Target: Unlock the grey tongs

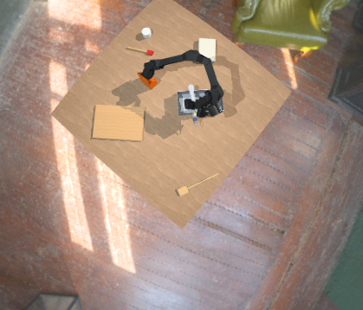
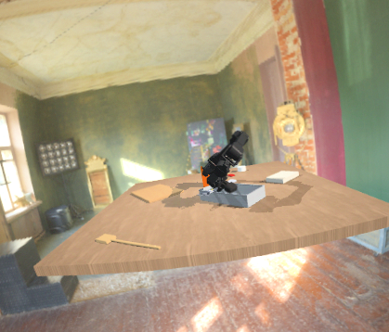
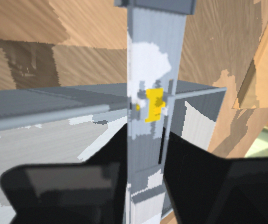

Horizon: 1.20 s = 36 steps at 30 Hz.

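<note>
The grey tongs point(image 3: 148, 30) point(image 1: 195, 117) lie across the roasting tin point(image 3: 46, 113) point(image 1: 178, 105) point(image 2: 236, 199), passing over its rim. A yellow part point(image 3: 155, 106) shows on the tongs about midway down the wrist view. My gripper point(image 3: 140, 127) point(image 1: 194, 106) is shut on the tongs, one black finger on each side, over the tin. Whether the tongs still touch the rim cannot be told. Their arms look closed together. The wooden board point(image 1: 118, 123) point(image 2: 151, 193) lies flat, left of the tin in the top view.
A cream block point(image 1: 207, 47) point(image 2: 282, 176) lies behind the tin. A wooden spatula point(image 1: 183, 190) point(image 2: 106, 238) lies near one table corner. A red-ended brush point(image 1: 150, 53) and a white pot point(image 1: 146, 32) are beyond the orange part point(image 1: 149, 81) at the arm's base.
</note>
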Motion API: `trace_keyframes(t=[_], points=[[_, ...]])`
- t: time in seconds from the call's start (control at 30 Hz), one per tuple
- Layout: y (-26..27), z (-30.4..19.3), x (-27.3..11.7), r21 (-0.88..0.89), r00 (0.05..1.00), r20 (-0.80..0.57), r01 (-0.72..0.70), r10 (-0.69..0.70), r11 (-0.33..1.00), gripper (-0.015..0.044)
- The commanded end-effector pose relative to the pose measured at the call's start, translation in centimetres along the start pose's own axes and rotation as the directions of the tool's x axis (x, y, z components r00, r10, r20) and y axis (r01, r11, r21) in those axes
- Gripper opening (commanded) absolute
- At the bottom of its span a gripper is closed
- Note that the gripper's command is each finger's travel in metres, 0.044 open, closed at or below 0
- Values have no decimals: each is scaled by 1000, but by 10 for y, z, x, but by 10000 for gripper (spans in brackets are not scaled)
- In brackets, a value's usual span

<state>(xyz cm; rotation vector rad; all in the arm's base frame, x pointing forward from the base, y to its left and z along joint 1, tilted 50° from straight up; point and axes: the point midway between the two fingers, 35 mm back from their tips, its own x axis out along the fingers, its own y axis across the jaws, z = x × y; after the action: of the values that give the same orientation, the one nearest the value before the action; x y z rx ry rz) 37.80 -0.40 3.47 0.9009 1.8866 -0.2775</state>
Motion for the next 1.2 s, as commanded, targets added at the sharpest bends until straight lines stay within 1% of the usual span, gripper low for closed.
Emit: trace_keyframes(t=[0.0, 0.1, 0.17, 0.5, 0.6, 0.87, 1.17], points=[[-11, 2, -21, 19, 1000, 15, -10, 10, 1000, -150], [-31, 1, -54, 52, 999, 33, -27, 26, 998, -150], [-38, 0, -64, 63, 999, 39, -33, 30, 997, -150], [-38, 0, -64, 63, 999, 39, -33, 30, 997, -150], [-37, 0, -64, 61, 998, 36, -58, 56, 996, -150], [-31, 0, -62, 39, 968, 16, -250, 250, 967, -150], [-25, -1, -66, 6, 882, 2, -472, 472, 882, -150]])
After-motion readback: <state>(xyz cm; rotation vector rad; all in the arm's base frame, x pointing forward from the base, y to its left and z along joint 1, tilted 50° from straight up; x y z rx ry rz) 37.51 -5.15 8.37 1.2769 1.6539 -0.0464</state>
